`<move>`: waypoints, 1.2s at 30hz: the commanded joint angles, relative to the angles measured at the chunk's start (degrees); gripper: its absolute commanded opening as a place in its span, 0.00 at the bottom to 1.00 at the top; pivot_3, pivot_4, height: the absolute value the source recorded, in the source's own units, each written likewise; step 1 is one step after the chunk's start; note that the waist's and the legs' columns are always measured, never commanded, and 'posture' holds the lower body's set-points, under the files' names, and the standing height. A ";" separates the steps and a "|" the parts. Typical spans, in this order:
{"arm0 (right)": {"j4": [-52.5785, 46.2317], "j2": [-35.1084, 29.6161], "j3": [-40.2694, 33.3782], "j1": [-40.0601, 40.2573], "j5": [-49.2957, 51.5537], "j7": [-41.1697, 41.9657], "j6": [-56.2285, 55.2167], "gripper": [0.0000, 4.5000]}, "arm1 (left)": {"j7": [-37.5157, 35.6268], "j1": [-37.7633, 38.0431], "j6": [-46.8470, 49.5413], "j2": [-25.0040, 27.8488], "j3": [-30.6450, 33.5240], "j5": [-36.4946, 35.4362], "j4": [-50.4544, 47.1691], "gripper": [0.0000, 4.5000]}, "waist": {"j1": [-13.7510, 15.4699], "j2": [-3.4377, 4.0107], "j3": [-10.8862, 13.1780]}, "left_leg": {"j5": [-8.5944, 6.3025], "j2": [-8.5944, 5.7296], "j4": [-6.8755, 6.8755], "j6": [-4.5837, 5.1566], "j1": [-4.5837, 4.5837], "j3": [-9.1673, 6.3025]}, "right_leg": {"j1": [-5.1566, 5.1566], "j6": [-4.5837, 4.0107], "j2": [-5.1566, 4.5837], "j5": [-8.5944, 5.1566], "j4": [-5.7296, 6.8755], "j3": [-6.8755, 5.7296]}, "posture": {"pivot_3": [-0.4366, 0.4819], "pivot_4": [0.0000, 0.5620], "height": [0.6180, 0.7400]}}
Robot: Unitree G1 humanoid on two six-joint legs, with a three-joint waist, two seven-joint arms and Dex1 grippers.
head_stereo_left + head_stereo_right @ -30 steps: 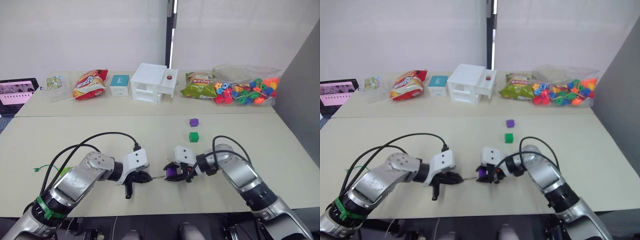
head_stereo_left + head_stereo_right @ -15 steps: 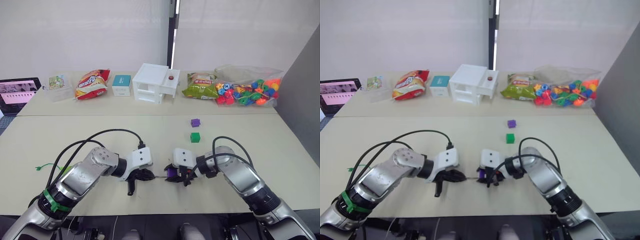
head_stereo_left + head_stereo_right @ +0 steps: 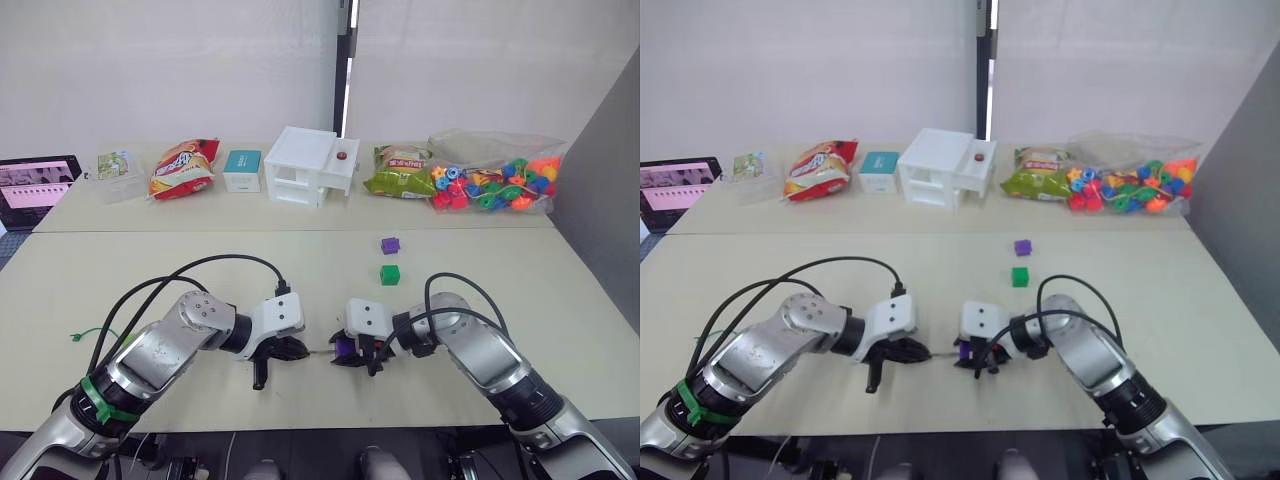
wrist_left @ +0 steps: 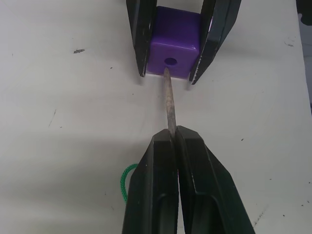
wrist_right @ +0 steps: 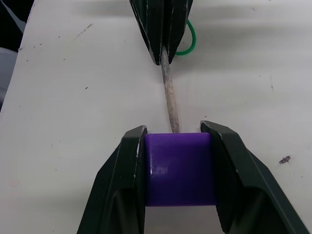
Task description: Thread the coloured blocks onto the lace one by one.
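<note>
Pale beige laminate — the table (image 3: 150, 260) — carried everything. Low over its near edge the right gripper (image 5: 174, 161) was clamped on a purple cube (image 4: 174, 40), a finger flat against each side. Facing it, the left gripper (image 4: 175, 146) had its fingers pinched together on the lace (image 5: 184, 43), whose stiff tip (image 4: 168, 100) reached out just under the cube's hole (image 4: 170, 61), seemingly touching the face rather than inside it.

The likely trouble was a miss: the tip sat slightly low, so a straight push could bend it, skid it along the face, or twist the cube in the fingers. Raising the tip or tilting the cube looked necessary first.

Beyond the right gripper, well apart, lay a dark green cube (image 3: 389, 274) and a second purple cube (image 3: 390, 245) — neither obstructing. Far behind stood a white box (image 3: 308, 165), snack bags (image 3: 180, 167) and a clear bag of beads (image 3: 492, 180). Nothing lay between tip and hole.
</note>
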 commanded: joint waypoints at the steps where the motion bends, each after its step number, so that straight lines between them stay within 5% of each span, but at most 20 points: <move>1: -0.34 -0.40 1.27 0.37 -0.34 0.23 0.55 0.27 | -0.26 -0.63 0.49 0.22 1.73 -1.18 -2.97 0.00 | 0.00 0.00 0.00 | 0.00 0.00 0.00 0.00 0.00 0.00 | 0.00 0.00 0.00 0.00 0.00 0.00 | 0.48 0.27 1.00; 17: -1.09 -0.46 1.33 0.16 -0.29 0.32 1.50 0.27 | 0.37 -1.85 1.16 -1.93 0.82 -1.33 -2.36 0.00 | -0.01 0.00 0.00 | 0.00 0.00 0.00 0.00 0.00 0.00 | 0.00 0.00 0.00 0.00 0.00 0.00 | 0.48 0.27 1.00; 31: -3.48 -0.49 1.54 0.77 0.18 -0.55 4.06 0.27 | 1.67 -6.45 -2.16 -13.77 -3.64 1.16 6.22 0.00 | 0.18 -0.01 -0.01 | 0.00 -0.03 0.03 0.00 -0.02 -0.01 | 0.01 0.00 -0.01 0.00 0.00 0.00 | 0.48 0.27 1.00; 35: -3.68 -0.56 1.49 0.79 0.36 -0.91 4.41 0.27 | 0.60 -4.74 -3.36 -12.03 -1.44 0.63 5.79 0.00 | 0.15 -0.01 -0.01 | 0.00 -0.03 0.05 0.00 -0.02 -0.01 | 0.01 0.00 -0.02 0.00 0.01 0.00 | 0.48 0.27 1.00; 36: -3.64 -0.64 1.38 0.81 0.39 -0.98 4.45 0.27 | -0.10 -4.08 -3.74 -10.92 -0.09 -0.09 5.52 0.07 | 0.13 -0.01 -0.01 | 0.00 -0.03 0.05 0.00 -0.02 -0.01 | 0.01 0.00 -0.02 0.00 0.01 0.01 | 0.48 0.27 1.00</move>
